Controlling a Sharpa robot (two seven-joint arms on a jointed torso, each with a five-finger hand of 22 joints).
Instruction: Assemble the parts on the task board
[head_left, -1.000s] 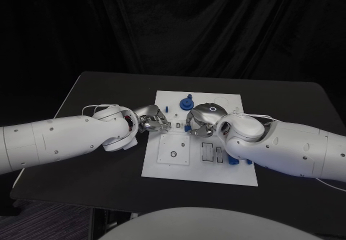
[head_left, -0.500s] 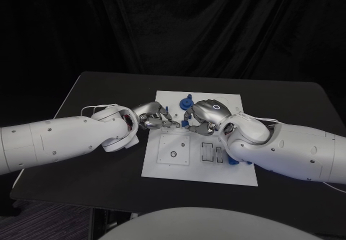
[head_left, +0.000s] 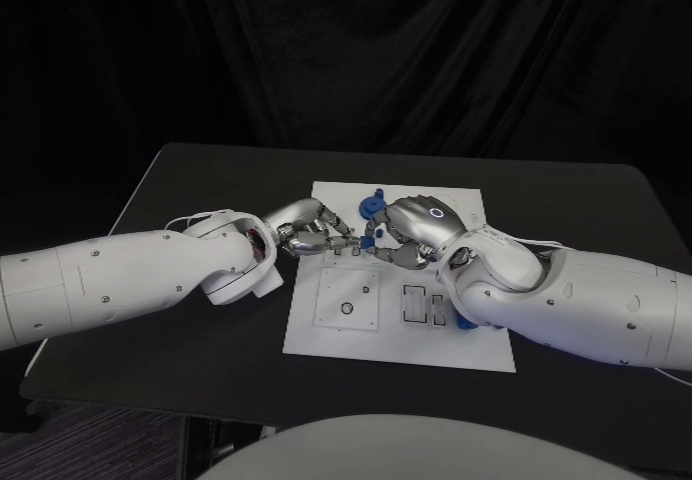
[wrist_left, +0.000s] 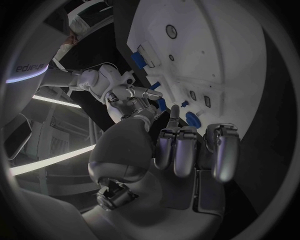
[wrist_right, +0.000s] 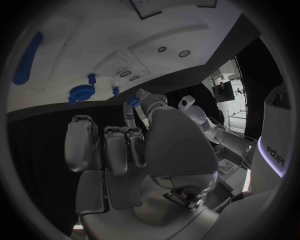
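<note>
From here I see my left hand reaching toward my right hand, which is pinching a small blue peg above the white task board, so a bump may drop it beside the round blue gear.

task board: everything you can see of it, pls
The task board is a white flat rectangular plate, matte, plastic-looking, lying flat mid-table. It carries a raised square panel with round holes, dark rectangular slots, and small blue parts including a round one at its far edge. The left hand and right hand meet over its far half.
</note>
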